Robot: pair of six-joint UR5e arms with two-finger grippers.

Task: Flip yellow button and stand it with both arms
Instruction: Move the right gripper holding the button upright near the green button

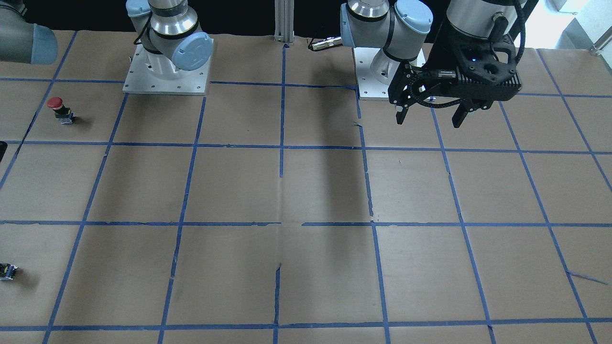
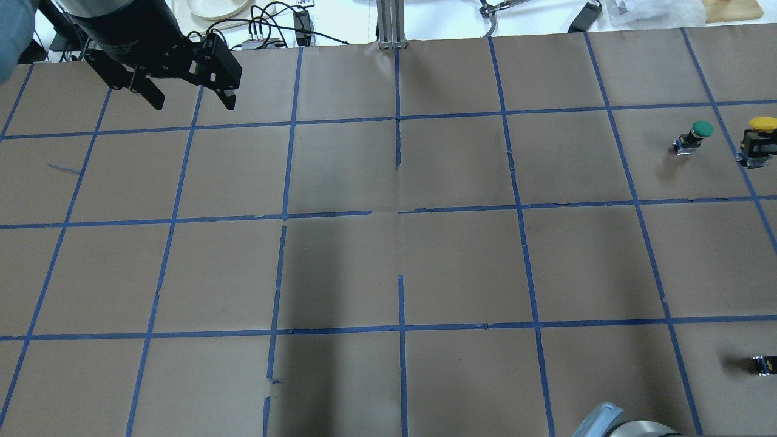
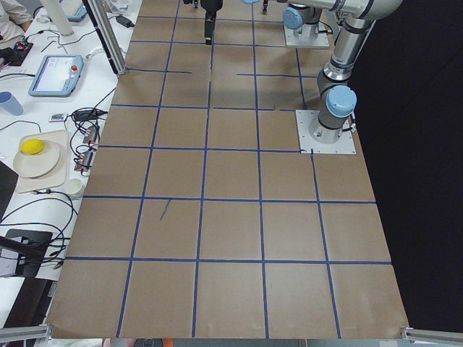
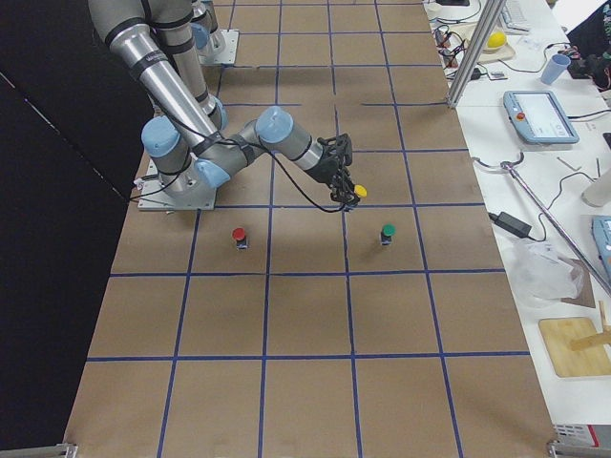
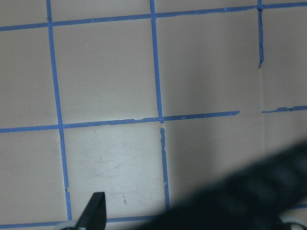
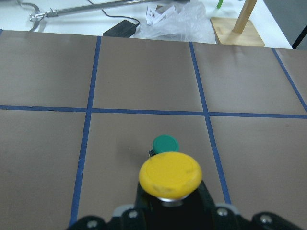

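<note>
The yellow button (image 6: 170, 175) has a round yellow cap on a black and grey base. It sits between the fingers of my right gripper (image 6: 169, 213), cap pointing up, well above the table at the far right. It also shows in the overhead view (image 2: 762, 124) and in the exterior right view (image 4: 360, 192), where the right gripper (image 4: 344, 186) is shut on its base. My left gripper (image 2: 188, 100) hangs open and empty above the far left of the table, and it also shows in the front-facing view (image 1: 430, 117).
A green-capped button (image 2: 698, 135) stands just beside the yellow one, also in the right wrist view (image 6: 165, 143). A red-capped button (image 1: 60, 109) stands nearer the robot. Its small black base shows at the right edge of the overhead view. Blue tape lines grid the brown paper.
</note>
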